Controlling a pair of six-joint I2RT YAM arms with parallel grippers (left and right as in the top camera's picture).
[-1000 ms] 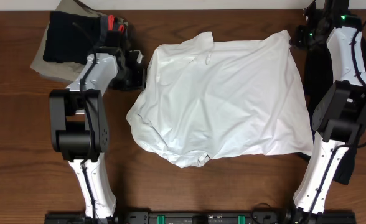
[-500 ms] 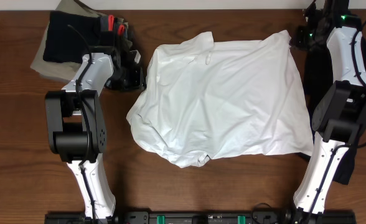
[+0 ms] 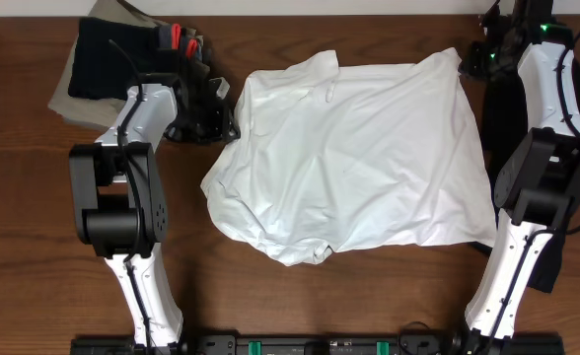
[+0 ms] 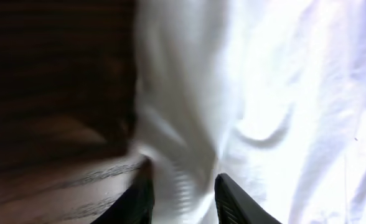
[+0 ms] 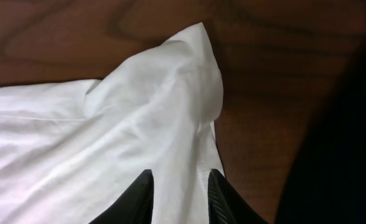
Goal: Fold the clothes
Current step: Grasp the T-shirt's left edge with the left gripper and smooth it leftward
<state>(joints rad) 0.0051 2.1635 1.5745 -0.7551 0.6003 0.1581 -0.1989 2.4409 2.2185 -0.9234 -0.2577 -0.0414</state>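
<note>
The clothes to fold are chiefly a large white T-shirt (image 3: 349,158), spread rumpled and mostly flat across the middle of the wooden table (image 3: 34,247). My left gripper (image 3: 227,118) sits at its upper left edge. In the left wrist view the left gripper (image 4: 183,199) stands open with the blurred shirt edge (image 4: 264,93) lying between its fingers. My right gripper (image 3: 468,59) is at the shirt's far right corner. The right wrist view shows the right gripper (image 5: 180,193) open, above the shirt's right edge, with that peaked corner beyond its fingertips (image 5: 108,137). No print shows.
A pile of other garments lies at the back left: a dark one (image 3: 108,54) on a beige one (image 3: 68,94), with something red (image 3: 179,39) beside it. Dark cloth (image 3: 502,108) lies along the right edge under the right arm.
My left gripper has shifted a little to the right, up to the shirt's left edge. The right arm and the shirt have stayed where they were.
</note>
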